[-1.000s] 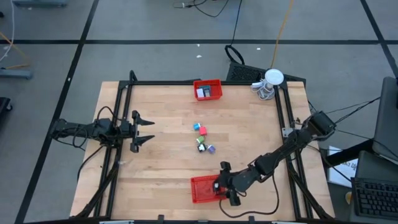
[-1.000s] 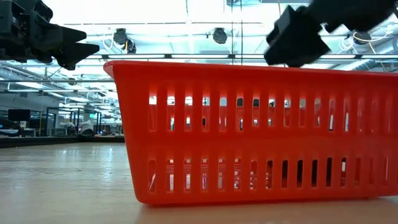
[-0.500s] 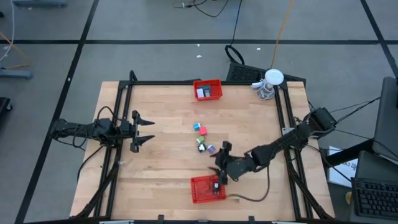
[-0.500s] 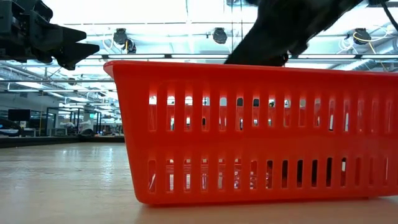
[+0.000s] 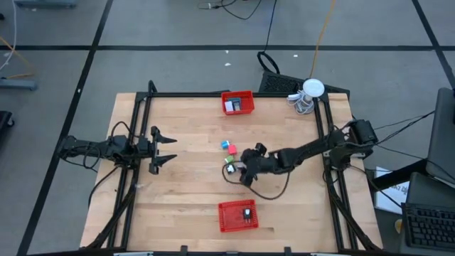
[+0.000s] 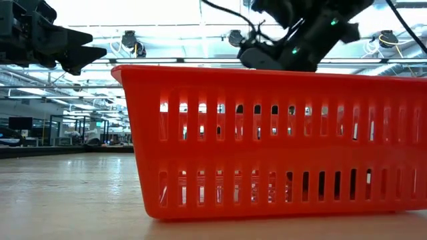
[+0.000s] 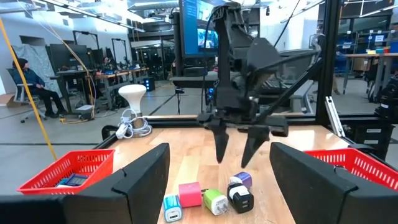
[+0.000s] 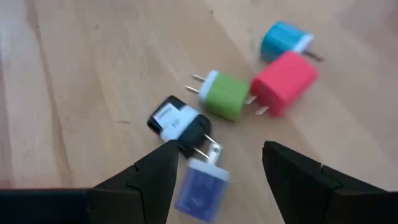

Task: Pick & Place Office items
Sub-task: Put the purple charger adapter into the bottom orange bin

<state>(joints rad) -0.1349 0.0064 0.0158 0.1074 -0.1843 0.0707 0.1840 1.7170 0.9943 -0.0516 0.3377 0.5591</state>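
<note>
Office items (image 8: 222,93) are lying clustered mid-desk (image 5: 185,192); the right gripper (image 8: 214,165) is hovering just above them, jaws parted and empty. A reach step is being judged: descent and closure on the purple plug (image 8: 199,186) are next.

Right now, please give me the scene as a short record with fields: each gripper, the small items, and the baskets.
left gripper: open, waits at the table's left side, holds nothing
right gripper: open, empty, hangs over the small items at the table's middle
small items on table: blue plug, pink plug, green plug, black-and-white plug, purple plug
near red basket: one dark item inside
far red basket: some contents, unclear
</note>
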